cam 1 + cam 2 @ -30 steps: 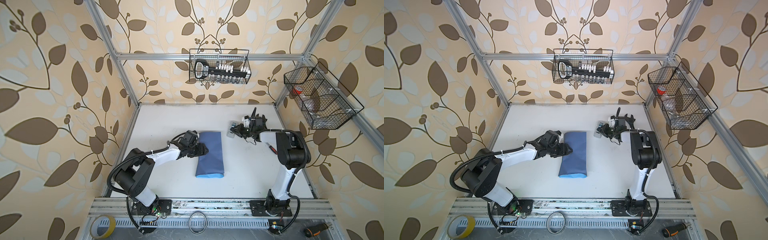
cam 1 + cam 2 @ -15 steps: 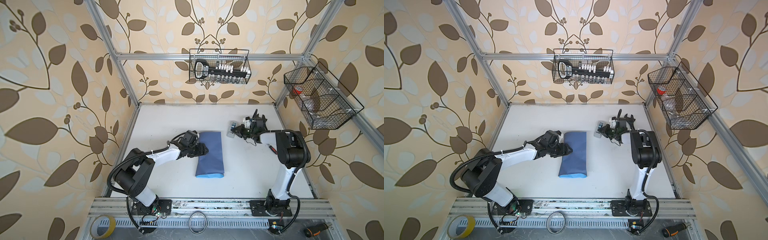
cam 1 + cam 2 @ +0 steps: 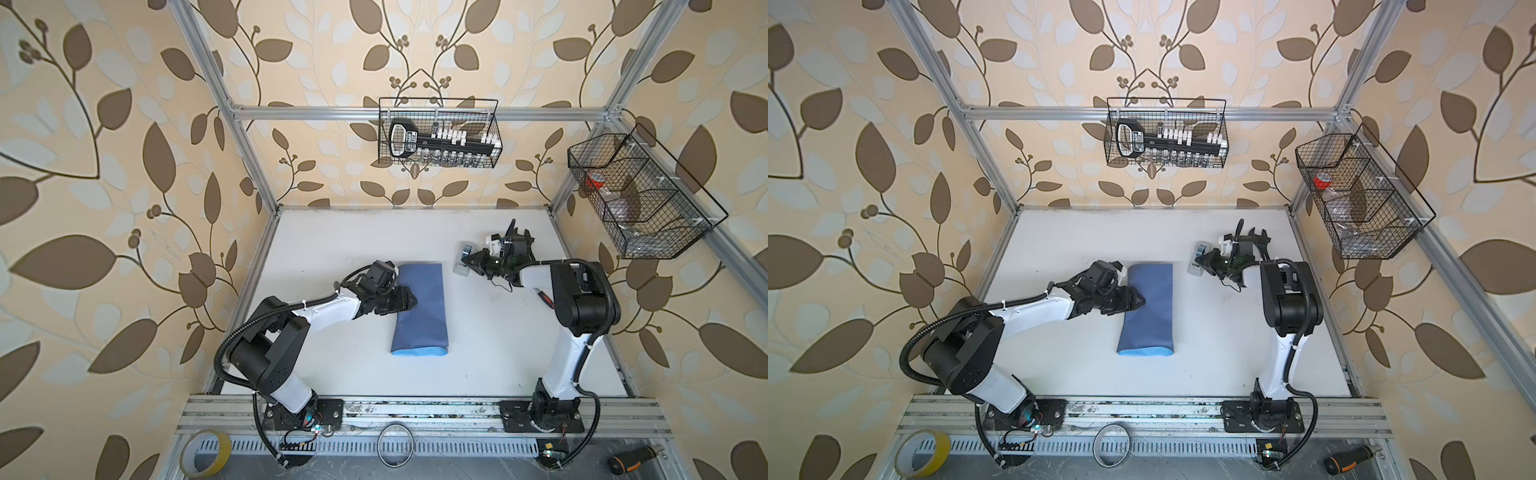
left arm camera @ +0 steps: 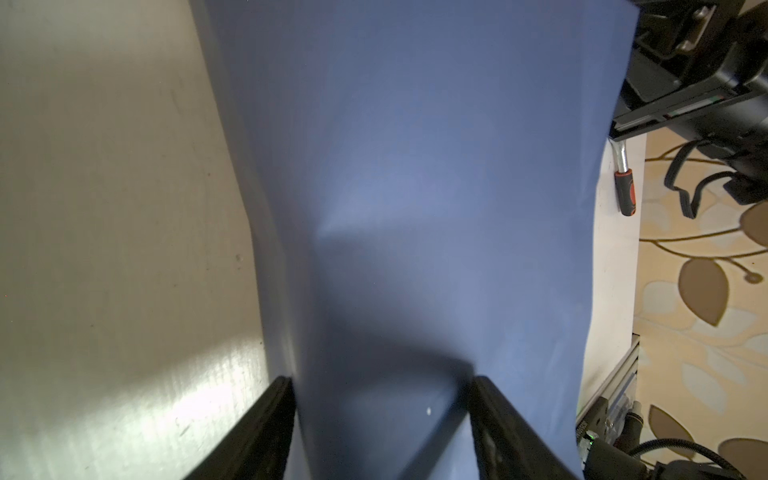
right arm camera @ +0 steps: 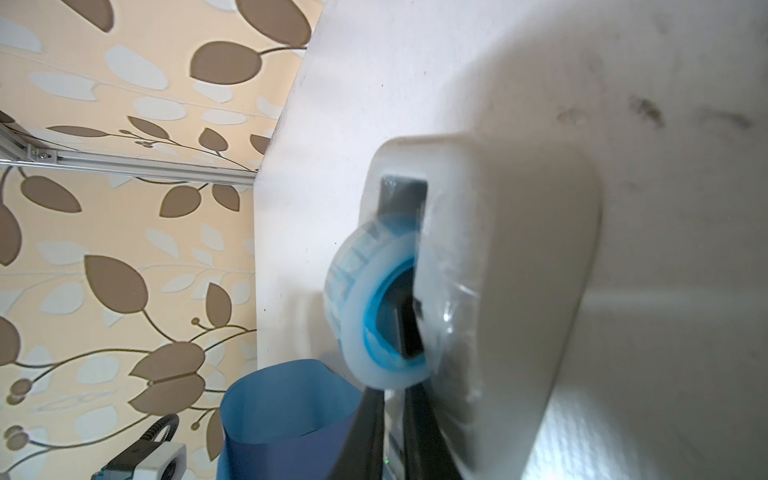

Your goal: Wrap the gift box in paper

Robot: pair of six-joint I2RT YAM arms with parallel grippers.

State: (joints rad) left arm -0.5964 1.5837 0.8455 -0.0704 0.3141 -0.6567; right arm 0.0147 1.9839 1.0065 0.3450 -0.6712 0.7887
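Observation:
The paper (image 3: 422,316) (image 3: 1148,316) lies mid-table as a long folded bundle, slate-blue outside, with a light-blue edge at its near end. The gift box is hidden. My left gripper (image 3: 409,300) rests on the bundle's left side; in the left wrist view its fingers (image 4: 274,415) stand wide apart with paper (image 4: 415,166) between them. My right gripper (image 3: 469,262) is at the grey-white tape dispenser (image 3: 462,261) (image 3: 1197,259). In the right wrist view its jaws (image 5: 392,415) are nearly together just below the blue-cored tape roll (image 5: 374,316), with a thin pale strip between them.
A red-and-black-handled tool (image 3: 544,297) lies on the table by the right arm. Wire baskets hang on the back wall (image 3: 438,137) and the right wall (image 3: 640,195). A yellow tape roll (image 3: 205,453), a ring (image 3: 395,442) and a screwdriver (image 3: 631,457) lie in front of the rail.
The right gripper's jaws have closed at the tape dispenser and its wrist has shifted slightly. The left arm and the paper bundle have stayed put.

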